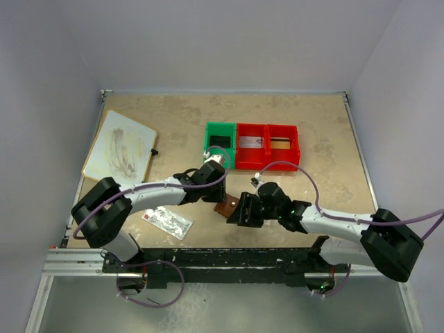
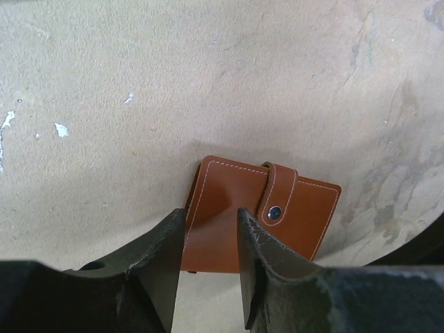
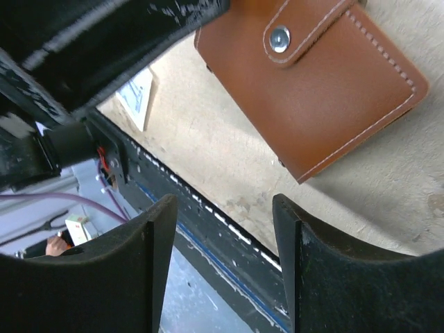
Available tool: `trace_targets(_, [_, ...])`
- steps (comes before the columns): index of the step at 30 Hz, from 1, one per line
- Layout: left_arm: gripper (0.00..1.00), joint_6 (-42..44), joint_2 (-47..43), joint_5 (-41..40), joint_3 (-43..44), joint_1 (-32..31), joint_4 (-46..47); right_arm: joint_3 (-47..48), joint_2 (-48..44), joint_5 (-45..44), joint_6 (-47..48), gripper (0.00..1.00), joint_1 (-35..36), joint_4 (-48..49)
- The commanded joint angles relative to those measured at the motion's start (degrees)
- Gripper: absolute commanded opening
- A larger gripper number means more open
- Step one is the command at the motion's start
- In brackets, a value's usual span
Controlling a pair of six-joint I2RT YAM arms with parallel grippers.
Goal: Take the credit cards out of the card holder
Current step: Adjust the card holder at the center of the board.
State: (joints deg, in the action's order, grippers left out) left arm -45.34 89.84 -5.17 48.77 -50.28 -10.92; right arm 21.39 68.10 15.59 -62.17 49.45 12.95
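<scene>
The card holder (image 1: pixel 227 206) is a brown leather wallet lying flat on the table, folded, with its tab snapped down. The credit cards are hidden inside it. My left gripper (image 1: pixel 211 189) hovers right over the card holder (image 2: pixel 305 215). Its jaws stand a narrow gap apart (image 2: pixel 210 214) above the wallet's left half, with nothing pinched between them. The snap (image 2: pixel 275 213) lies just right of the right finger. My right gripper (image 1: pixel 243 211) is open (image 3: pixel 223 205), empty, and sits just off the near corner of the card holder (image 3: pixel 326 90).
A green bin (image 1: pixel 219 142) and red bins (image 1: pixel 268 146) stand behind the arms. A whiteboard (image 1: pixel 121 147) lies at the back left. A clear speckled packet (image 1: pixel 168 220) lies near the front left. The black front rail (image 1: pixel 222 258) runs just below the wallet.
</scene>
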Motion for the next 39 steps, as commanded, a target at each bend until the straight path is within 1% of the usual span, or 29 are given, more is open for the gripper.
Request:
trace_targets(1, [0.34,1.21,-0.29,-3.28,2.42,0.01,-0.55,4.39,-3.22,-8.35,-1.24,0.61,0.21,-8.67])
trace_targets(2, [0.34,1.22,-1.12,-5.47,2.61,0.03,-2.06,5.17,-4.65,-10.17,-1.24,0.62,0.21,-13.43])
trace_targets(4, [0.35,0.95,-3.69,-9.87,2.07,0.01,-4.95,6.71,-7.72,-15.39,-0.02,0.63,-0.99,-19.34])
trace_targets(6, [0.35,0.22,-7.06,-11.88,0.95,0.06,-6.92,7.69,-10.39,-15.8,4.4,0.63,-4.39,-20.58])
trace_targets(7, [0.35,-0.48,-8.52,-11.29,0.01,0.1,-7.22,7.9,-10.83,-14.72,6.51,0.62,-6.91,-20.3])
trace_targets(10, [0.37,-2.63,-12.09,-5.17,-3.4,0.01,-6.7,8.14,-8.95,-10.49,11.42,0.61,-12.63,-17.23])
trace_targets(12, [0.38,-4.12,-12.54,1.07,-5.7,0.01,-5.73,9.56,-4.82,-7.96,14.25,0.61,-13.64,-14.73])
trace_targets(15, [0.38,-5.98,-12.36,11.75,-8.6,-0.15,-1.68,13.41,2.94,-4.31,16.57,0.61,-13.71,-14.04])
trace_targets(16, [0.39,-6.68,-12.38,13.75,-9.33,-0.17,-0.44,13.9,4.77,-3.0,16.67,0.6,-13.69,-13.25])
trace_targets(17, [0.39,-7.65,-12.43,14.69,-10.18,-0.22,0.81,13.8,6.1,-1.74,16.07,0.6,-13.69,-12.13])
trace_targets(20, [0.39,-10.22,-12.4,16.6,-12.78,-0.26,5.89,9.89,6.9,1.85,12.71,0.6,-13.73,-3.36])
trace_targets(22, [0.4,-11.68,-11.37,17.45,-13.45,-0.26,8.68,8.61,7.44,2.49,11.95,0.6,-13.68,-0.85])
trace_targets(26, [0.4,-12.22,-8.7,13.57,-13.0,-0.26,10.46,7.38,8.7,2.53,12.03,0.58,-13.74,1.34])
trace_targets(29, [0.4,-11.64,-6.75,8.69,-11.54,-0.25,9.92,3.67,7.62,5.25,7.83,0.56,-13.27,6.07])
trace_targets(32, [0.39,-10.21,-5.5,2.68,-9.65,-0.14,7.53,-0.06,6.25,5.87,4.03,0.55,-10.48,11.06])
trace_targets(36, [0.39,-7.71,-4.09,-1.68,-6.53,-0.07,3.6,-0.22,6.17,3.0,1.04,0.55,-4.77,11.19])
trace_targets(39, [0.39,-6.74,-4.03,-3.49,-5.53,-0.06,2.56,0.09,5.67,1.27,-0.61,0.54,-2.8,9.92])
